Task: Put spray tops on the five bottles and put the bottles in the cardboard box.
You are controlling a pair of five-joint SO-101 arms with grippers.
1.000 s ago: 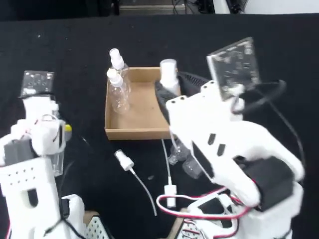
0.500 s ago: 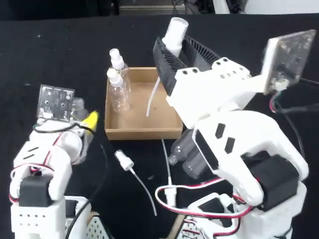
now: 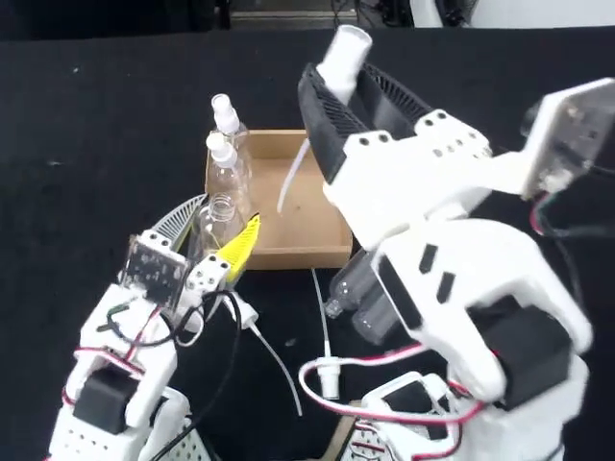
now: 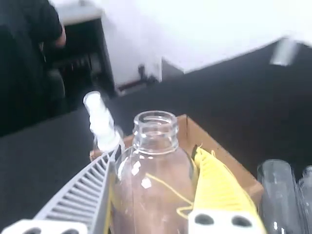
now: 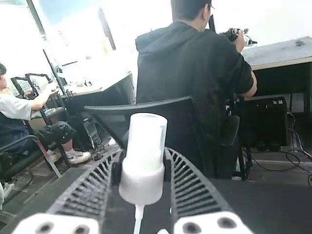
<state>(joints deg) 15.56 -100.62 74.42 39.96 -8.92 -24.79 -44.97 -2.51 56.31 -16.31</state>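
Since half a second ago the left arm has swung in from the table's 9 o'clock side and now sits at the 7 o'clock corner of the cardboard box (image 3: 279, 257). The right arm has barely budged.

Your left gripper (image 3: 219, 230) is clamped on an uncapped bottle (image 4: 155, 131), grey finger on one side and yellow on the other, neck up and clear. Your right gripper (image 3: 341, 77) is pinched round a spray top (image 5: 144, 156), held high over the box's 1 o'clock corner with its dip tube (image 3: 291, 182) dangling over the box floor.

So you're on the mating step, and I'd say the tube is the whole game. It hangs at a slant, so line up the tube's tip with the neck rather than the cap. Get the tip threaded in first, then drop straight down. Keep the bottle upright and don't loosen the left grip, since glossy plastic looks likely to slip.

Two capped bottles (image 3: 229, 173) already stand along the box's 9 o'clock wall, so steer clear of them. Spare bottles (image 3: 351, 288) lie at the box's 5 o'clock, and there's a loose top (image 3: 240, 309) at 6 o'clock.
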